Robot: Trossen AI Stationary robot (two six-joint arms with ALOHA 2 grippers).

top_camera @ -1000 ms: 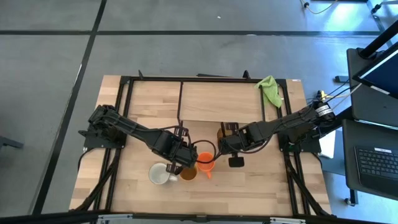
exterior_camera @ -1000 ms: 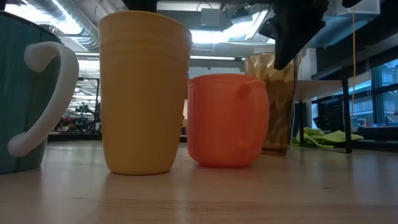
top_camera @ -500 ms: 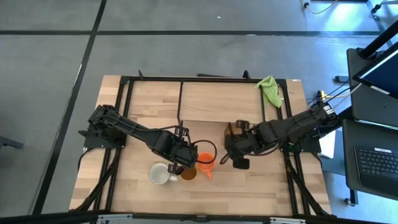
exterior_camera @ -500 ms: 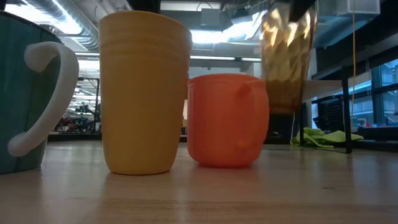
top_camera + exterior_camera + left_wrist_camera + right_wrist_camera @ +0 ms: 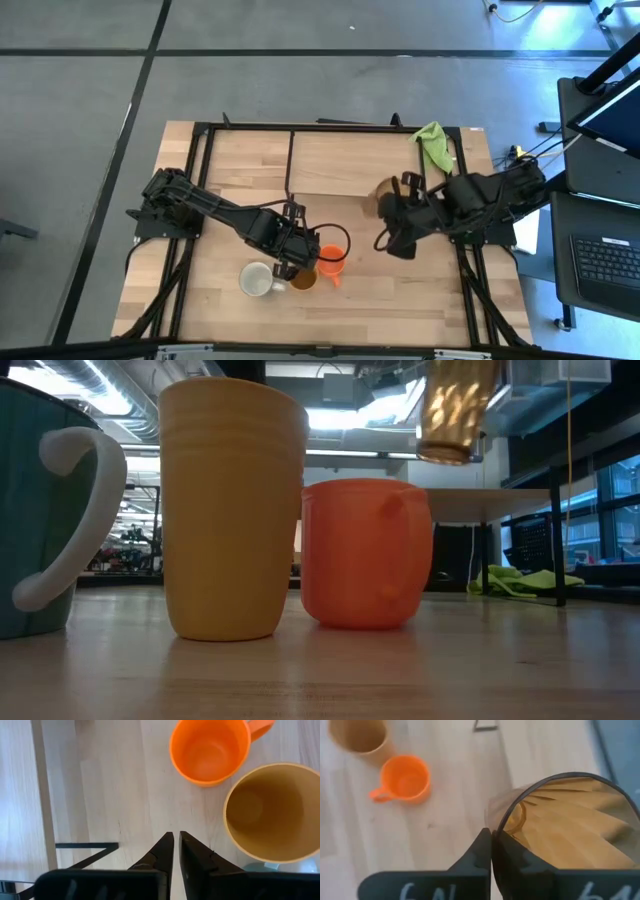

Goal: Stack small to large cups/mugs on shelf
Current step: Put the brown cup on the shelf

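While both arms reach in over the worktop (image 5: 230,160), I log the scene from largest to smallest. The shelf (image 5: 340,165), a light-wood board, sits at the far middle of the worktop with a green cloth (image 5: 433,143) near its right end. My right gripper (image 5: 491,851) is lifted above the worktop just off the shelf's near right corner, its jaws clamped on the rim of the amber tumbler (image 5: 565,827), which hangs clear of the surface in the low view. My left gripper (image 5: 175,851) hovers higher than the mugs, jaws nearly together with only a thin slit between them and nothing held, just beside the tan-yellow mug (image 5: 267,812). The white mug (image 5: 257,280) stands to its left, the small orange cup (image 5: 210,750) to its right.
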